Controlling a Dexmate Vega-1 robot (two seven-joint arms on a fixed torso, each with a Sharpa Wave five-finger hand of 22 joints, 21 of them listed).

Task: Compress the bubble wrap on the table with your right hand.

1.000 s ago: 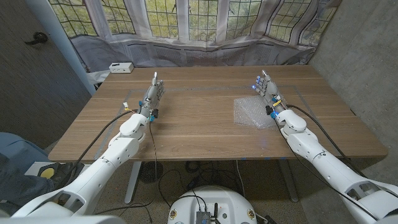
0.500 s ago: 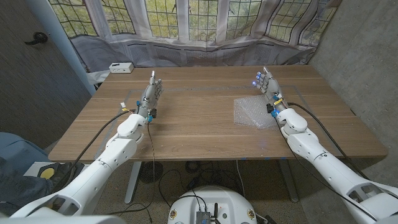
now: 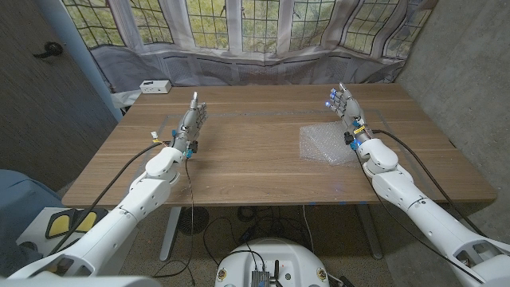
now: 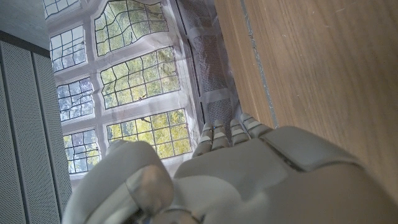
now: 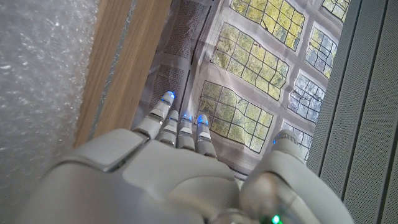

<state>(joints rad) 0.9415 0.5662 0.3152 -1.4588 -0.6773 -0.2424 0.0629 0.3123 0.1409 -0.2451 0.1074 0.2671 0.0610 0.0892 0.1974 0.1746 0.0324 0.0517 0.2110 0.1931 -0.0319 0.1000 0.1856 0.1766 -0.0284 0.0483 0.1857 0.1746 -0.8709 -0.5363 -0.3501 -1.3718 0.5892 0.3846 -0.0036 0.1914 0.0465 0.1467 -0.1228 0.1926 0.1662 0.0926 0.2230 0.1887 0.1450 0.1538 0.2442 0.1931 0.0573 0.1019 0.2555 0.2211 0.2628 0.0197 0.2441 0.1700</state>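
One sheet of bubble wrap (image 3: 325,144) lies flat on the wooden tabletop (image 3: 255,159), a clear, pale, roughly square piece with a slightly ragged outline; in the right wrist view its surface (image 5: 37,93) shows as a dense field of small rounded blisters that catch the light. It sits on the robot's right half of the tabletop, nearer the middle than the right edge. The tabletop is a single brown rectangular slab with fine lengthwise grain and a matt finish. The right hand (image 3: 343,108) stands just beyond the far right corner of the bubble wrap, raised on its edge with the palm upright; its fingers (image 3: 335,100) are straight, a little apart, pointing towards the far side of the tabletop, holding nothing, and their tips glow blue. Its white, smooth-shelled forearm runs back alongside the right edge of the bubble wrap. Well apart from the bubble wrap, across the tabletop on the robot's left half, the left hand (image 3: 191,122) takes a matching pose: upright on its edge, fingers extended and slightly spread, gripping nothing. At the far left corner of the tabletop, one small white box (image 3: 154,86) rests on it below the leaded windows.
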